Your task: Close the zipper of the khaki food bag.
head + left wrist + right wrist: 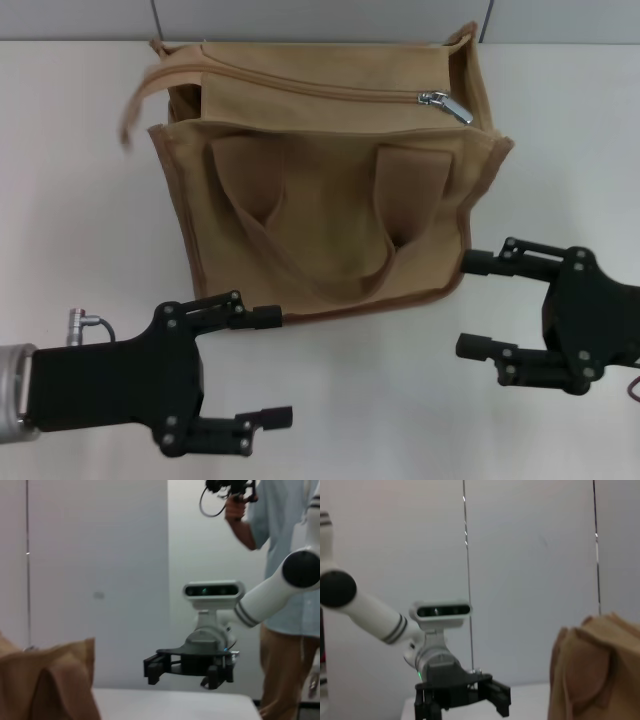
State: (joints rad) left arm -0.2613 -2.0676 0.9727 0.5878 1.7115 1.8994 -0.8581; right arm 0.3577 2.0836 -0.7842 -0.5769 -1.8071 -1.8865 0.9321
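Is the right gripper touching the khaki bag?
Cannot tell. In the head view the right gripper has its upper fingertip at the khaki food bag's lower corner; no clear gap shows.

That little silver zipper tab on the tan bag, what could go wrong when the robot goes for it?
The zipper pull is small and lies flat at the bag's right end, so the open right gripper, still low beside the khaki food bag, might miss it. The soft bag could slide or crumple unless the open left gripper steadies it. The loose handles could snag fingers.
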